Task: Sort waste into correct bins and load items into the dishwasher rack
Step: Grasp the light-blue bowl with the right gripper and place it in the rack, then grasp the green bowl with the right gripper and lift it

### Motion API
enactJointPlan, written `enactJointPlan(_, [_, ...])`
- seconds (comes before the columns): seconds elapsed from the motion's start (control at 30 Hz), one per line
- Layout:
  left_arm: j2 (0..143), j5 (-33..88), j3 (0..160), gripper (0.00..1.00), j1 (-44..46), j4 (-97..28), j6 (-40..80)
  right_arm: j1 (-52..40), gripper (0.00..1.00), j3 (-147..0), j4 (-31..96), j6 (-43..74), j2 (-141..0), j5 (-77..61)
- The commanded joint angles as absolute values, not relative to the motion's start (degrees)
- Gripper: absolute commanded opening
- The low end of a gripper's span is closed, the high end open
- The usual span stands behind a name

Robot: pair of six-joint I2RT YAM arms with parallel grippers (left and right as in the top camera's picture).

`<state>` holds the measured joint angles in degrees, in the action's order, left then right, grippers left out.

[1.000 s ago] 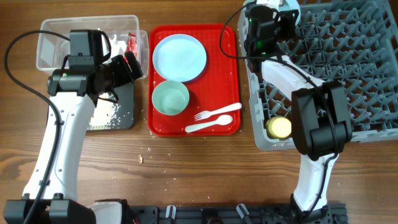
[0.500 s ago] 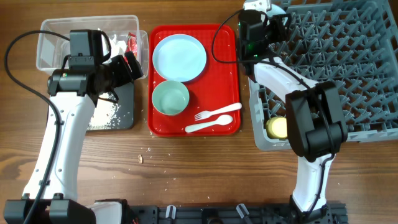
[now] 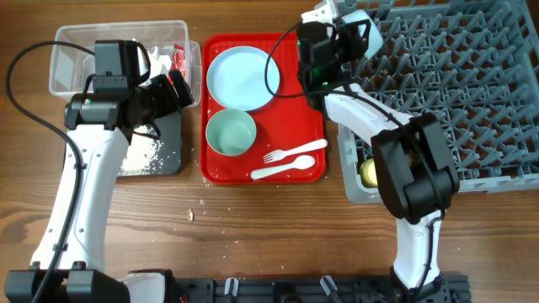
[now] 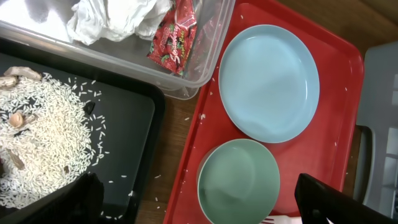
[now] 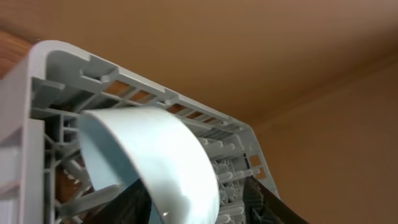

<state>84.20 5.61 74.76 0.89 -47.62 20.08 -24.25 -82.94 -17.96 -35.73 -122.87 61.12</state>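
Dishwasher rack (image 3: pixel 455 93), grey, at the table's right edge. Light blue bowl (image 5: pixel 149 155), tilted in the rack's far left corner, lies between the right gripper (image 5: pixel 194 206) fingers, which are parted and not pinching it. Left gripper (image 3: pixel 177 88), spread wide, empty, above the black tray (image 3: pixel 168 147) at its far right corner.

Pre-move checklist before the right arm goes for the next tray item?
1. Bowl in dishwasher rack: ok, on edge in the corner.
2. Right claw free of bowl: cannot tell; jaws apart, bowl close by.
3. Left claw open and empty: ok.
4. Plate, mint bowl, fork, spoon uncovered on red tray: ok.
5. Yellow cup in rack: ok.
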Motion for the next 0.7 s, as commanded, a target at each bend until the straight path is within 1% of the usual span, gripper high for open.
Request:
enactJointPlan(0.0, [84.53,5.26,75.22,1.00,0.58,-47.64,20.18,-24.88,0.52,-82.98,-18.13,-36.01,-124.07,61.71])
enactJointPlan(0.03, [84.53,5.26,75.22,1.00,0.58,-47.64,20.21,-24.97,0.56,-82.98,-18.13,-35.92,-124.07,61.73])
enactJointPlan(0.17, [84.53,5.26,75.22,1.00,0.58,-47.62,20.21,-26.28,0.82,-82.98,-18.11,-32.97,-123.52,61.47])
enactJointPlan(0.2, [84.53,5.26,75.22,1.00,0.58,-47.64,20.21,-26.76,0.86,-82.98,-17.91,-32.51,-123.17,60.75])
enactJointPlan(0.27, [84.53,5.26,75.22,1.00,0.58,-47.62,20.18,-27.92,0.89,-82.98,-16.69,-30.85,-122.04,58.35])
enactJointPlan(0.33, [84.53,5.26,75.22,1.00,0.58,-47.64,20.18,-29.12,0.90,-82.98,-14.72,-28.10,-120.62,55.75])
enactJointPlan(0.43, [84.53,5.26,75.22,1.00,0.58,-47.64,20.18,-31.64,0.90,-82.98,-5.30,-18.24,-117.01,45.91])
enactJointPlan(0.47, [84.53,5.28,75.22,1.00,0.58,-47.64,20.18,-32.36,0.90,-82.98,-0.97,-14.09,-115.77,40.73])
enactJointPlan(0.53, [84.53,5.26,75.22,1.00,0.58,-47.64,20.21,-33.89,0.90,-82.98,11.46,0.32,-112.01,20.14])
enactJointPlan(0.57, [84.53,5.26,75.22,1.00,0.58,-47.64,20.18,-33.91,0.91,-82.98,14.96,4.80,-111.02,11.92])
enactJointPlan(0.6, [84.53,5.26,75.22,1.00,0.58,-47.62,20.21,-33.85,0.90,-82.98,18.63,9.65,-110.15,2.92])
enactJointPlan(0.67, [84.53,5.26,75.22,1.00,0.58,-47.64,20.21,-33.41,0.90,-82.98,22.90,17.80,-110.04,-7.46])
